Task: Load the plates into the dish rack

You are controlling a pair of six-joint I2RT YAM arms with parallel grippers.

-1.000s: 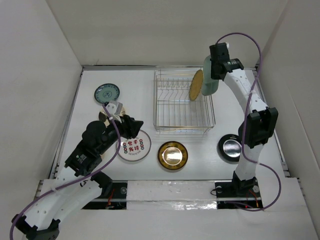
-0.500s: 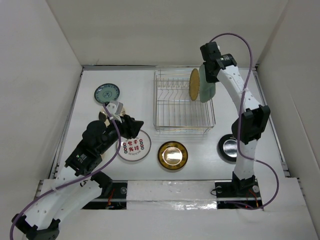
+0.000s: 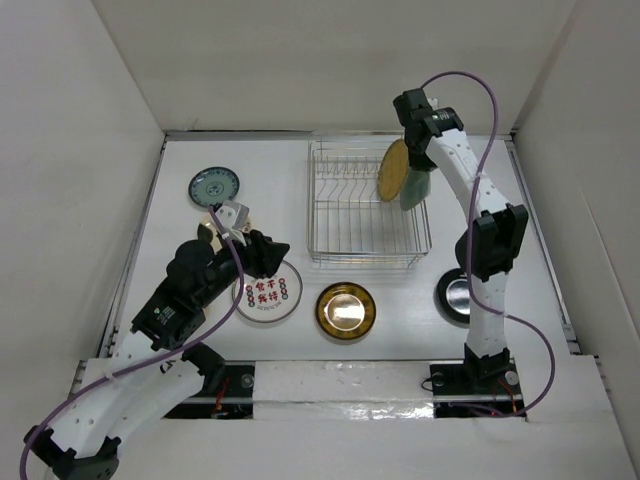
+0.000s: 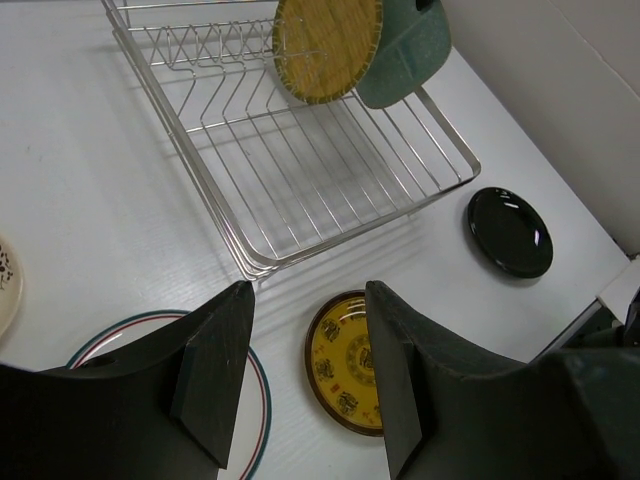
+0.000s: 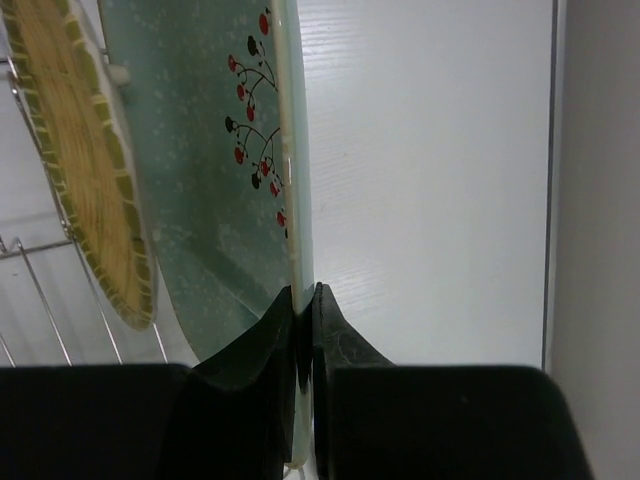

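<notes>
Right gripper (image 5: 303, 295) clamped on green plate (image 5: 200, 200), held upright beside woven plate (image 5: 85, 170) at far-right corner of rack (image 3: 368, 259); left gripper (image 4: 307, 310) spread apart, front-left of rack.

This is looking like a robotics lab test cell. Plain white panels (image 3: 330, 60) are boxing in a white table (image 3: 270, 180) at nine, twelve and three o'clock. Two robot arms are standing bolted along the near edge, the left arm (image 3: 180, 290) at seven o'clock and the right arm (image 3: 478, 180) at five, with purple cables (image 3: 462, 72) looping off them. Kitchenware is sitting on the tabletop: a wire dish rack (image 3: 350, 215) at twelve, where the right arm is holding a pale green plate (image 3: 415, 182), and loose plates (image 3: 345, 310) lying from four to ten o'clock.
</notes>
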